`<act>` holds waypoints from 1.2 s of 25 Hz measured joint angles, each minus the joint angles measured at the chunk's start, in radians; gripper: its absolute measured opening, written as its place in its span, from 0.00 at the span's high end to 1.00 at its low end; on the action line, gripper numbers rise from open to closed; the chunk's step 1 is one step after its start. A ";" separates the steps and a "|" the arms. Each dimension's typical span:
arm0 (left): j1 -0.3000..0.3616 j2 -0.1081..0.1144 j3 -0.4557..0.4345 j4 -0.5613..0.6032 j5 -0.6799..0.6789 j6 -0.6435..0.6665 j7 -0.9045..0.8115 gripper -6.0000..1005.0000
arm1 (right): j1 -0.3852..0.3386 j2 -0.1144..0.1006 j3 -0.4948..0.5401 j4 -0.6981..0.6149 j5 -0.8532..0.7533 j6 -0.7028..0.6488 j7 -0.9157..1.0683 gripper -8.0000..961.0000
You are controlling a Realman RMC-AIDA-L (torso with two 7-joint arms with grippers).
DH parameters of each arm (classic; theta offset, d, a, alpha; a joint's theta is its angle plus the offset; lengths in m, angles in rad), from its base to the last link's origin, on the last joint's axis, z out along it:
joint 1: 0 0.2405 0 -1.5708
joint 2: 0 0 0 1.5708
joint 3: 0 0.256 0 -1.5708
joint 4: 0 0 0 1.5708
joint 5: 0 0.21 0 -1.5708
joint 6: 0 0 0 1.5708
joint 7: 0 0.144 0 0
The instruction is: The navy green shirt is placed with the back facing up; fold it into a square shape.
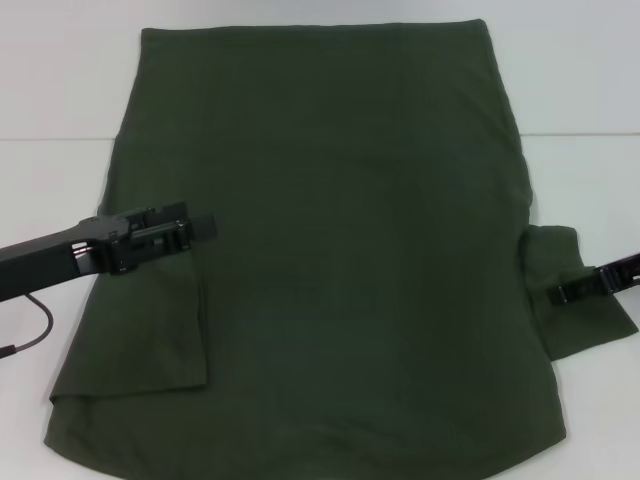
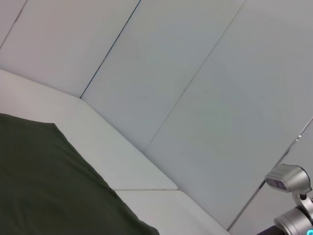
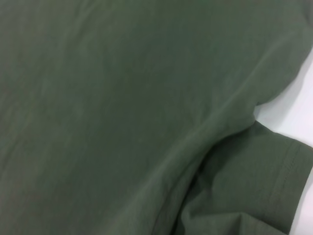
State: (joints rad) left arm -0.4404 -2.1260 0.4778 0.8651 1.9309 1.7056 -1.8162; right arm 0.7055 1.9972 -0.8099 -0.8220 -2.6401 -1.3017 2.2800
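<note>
Shirt lies flat on the white table, plain side up, hem toward the far edge and the neck end toward me at the near edge of my head view. It covers most of the table's middle. On my left side the sleeve is already folded inward over the body, forming a flap whose straight edge runs down near the shirt's left third. On my right side the other sleeve sticks out sideways onto the bare table, not folded in.

My left gripper hangs over the left part of the shirt, just above the top of the folded flap, pointing toward the middle. I see its dark fingers standing apart at the tip, not pinching cloth. A thin cable loops off that arm over the table.

My right gripper sits at the right sleeve, its tip over the cloth near the sleeve's middle. Whether it is spread or pressed together I cannot tell from here.

Left wrist view shows a corner of shirt, table and the pale wall panels behind. Right wrist view is filled with green cloth and the armpit seam where the sleeve meets the body, with a sliver of table beside it
</note>
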 joint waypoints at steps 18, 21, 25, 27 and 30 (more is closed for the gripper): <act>0.002 -0.002 -0.001 0.000 -0.029 0.004 -0.003 0.22 | 0.006 0.009 0.008 0.019 -0.032 0.047 0.059 0.12; -0.001 -0.002 -0.001 0.000 -0.029 0.010 -0.003 0.22 | 0.006 0.003 0.013 0.023 -0.029 0.055 0.074 0.13; 0.001 -0.002 -0.001 0.000 -0.030 0.012 -0.003 0.22 | 0.008 -0.001 0.014 0.031 -0.031 0.071 0.080 0.24; 0.002 -0.002 -0.001 0.000 -0.035 0.012 -0.004 0.22 | 0.009 -0.002 0.014 0.032 -0.030 0.071 0.081 0.32; 0.004 -0.002 -0.001 0.000 -0.041 0.012 -0.009 0.22 | 0.012 -0.002 0.015 0.045 -0.029 0.073 0.081 0.45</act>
State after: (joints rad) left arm -0.4368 -2.1276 0.4771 0.8651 1.8902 1.7178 -1.8248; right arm 0.7175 1.9956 -0.7953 -0.7767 -2.6693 -1.2286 2.3607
